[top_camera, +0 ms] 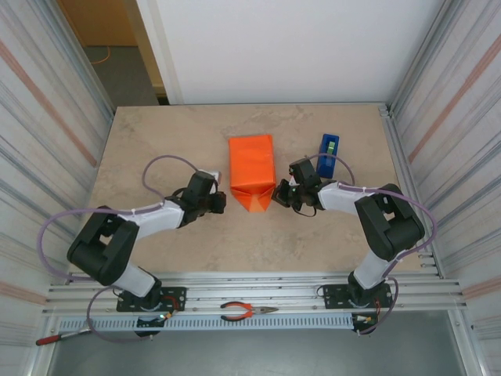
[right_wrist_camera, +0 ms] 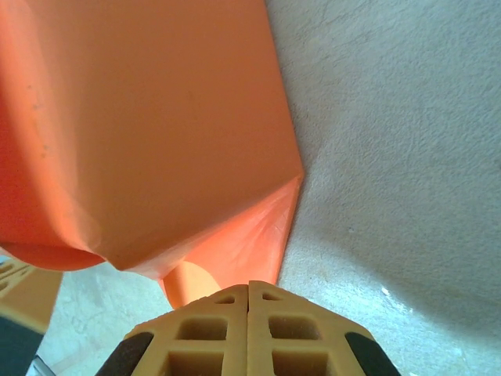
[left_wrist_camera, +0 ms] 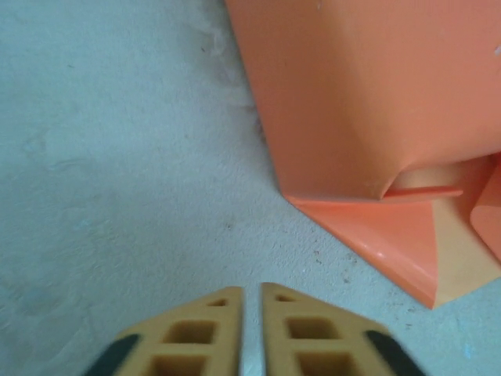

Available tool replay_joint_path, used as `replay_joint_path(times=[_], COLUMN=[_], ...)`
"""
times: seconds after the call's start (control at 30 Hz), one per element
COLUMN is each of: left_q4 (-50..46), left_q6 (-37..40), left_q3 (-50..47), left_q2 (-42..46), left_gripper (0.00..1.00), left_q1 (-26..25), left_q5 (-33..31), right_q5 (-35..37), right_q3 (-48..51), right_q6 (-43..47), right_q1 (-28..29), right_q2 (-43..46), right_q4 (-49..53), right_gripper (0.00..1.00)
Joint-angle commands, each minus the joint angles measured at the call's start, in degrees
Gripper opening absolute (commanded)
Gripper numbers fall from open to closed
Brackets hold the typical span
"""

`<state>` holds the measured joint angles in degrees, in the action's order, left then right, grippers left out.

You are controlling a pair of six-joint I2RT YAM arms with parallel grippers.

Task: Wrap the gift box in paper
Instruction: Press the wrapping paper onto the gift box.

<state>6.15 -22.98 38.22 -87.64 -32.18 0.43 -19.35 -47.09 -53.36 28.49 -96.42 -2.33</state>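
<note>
The box (top_camera: 250, 160) sits mid-table under the paper (top_camera: 257, 200), whose near end tapers to a flap. The left claw (top_camera: 218, 202), all but closed and empty, stands beside it. The right claw (top_camera: 280, 193), shut on nothing, is at the flap's edge, probably to press rather than pinch.

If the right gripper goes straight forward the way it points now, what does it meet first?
The folded end flap of the paper, directly ahead of the right gripper; whether they already touch I cannot tell.
</note>
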Motion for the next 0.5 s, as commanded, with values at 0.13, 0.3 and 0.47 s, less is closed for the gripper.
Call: replay_joint_path(times=[0.13,0.3,0.47], left_q4=[8.0,10.1,10.6], left_q6=[-2.1,-2.3,-1.8], left_q3=[1.3,2.2,3.5], left_q2=[-5.1,-7.5,-9.1], left_gripper=[0.03,0.02,0.01], left_q1=[-2.8,-3.5,-3.6], left_q5=[1.5,1.8,1.5], right_q5=[-0.5,-0.2,0.2], right_q3=[-0.7,-0.8,-0.9], right_q6=[1.8,1.3,1.2], right_q1=[1.6,2.6,3.1], right_q2=[0.1,-0.3,-0.3], right_q4=[1.5,1.1,1.2], right_gripper=[0.0,0.0,0.0])
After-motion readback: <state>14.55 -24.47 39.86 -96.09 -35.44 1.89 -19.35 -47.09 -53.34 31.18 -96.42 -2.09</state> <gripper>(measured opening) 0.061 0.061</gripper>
